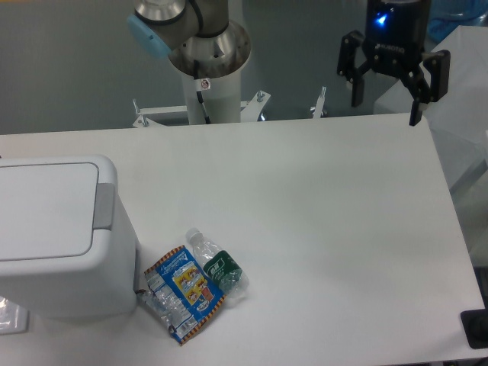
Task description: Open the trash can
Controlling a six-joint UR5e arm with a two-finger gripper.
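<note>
The trash can (53, 229) is a large white boxy bin at the left edge of the table. Its flat white lid is down, and a grey push-strip (104, 206) runs along the lid's right edge. My gripper (386, 110) is black, open and empty. It hangs above the table's far right edge, far from the trash can.
A crushed clear bottle with a green label (219, 266) and a blue snack wrapper (184, 291) lie on the table (305, 229) just right of the bin. The arm's base column (210, 69) stands behind the far table edge.
</note>
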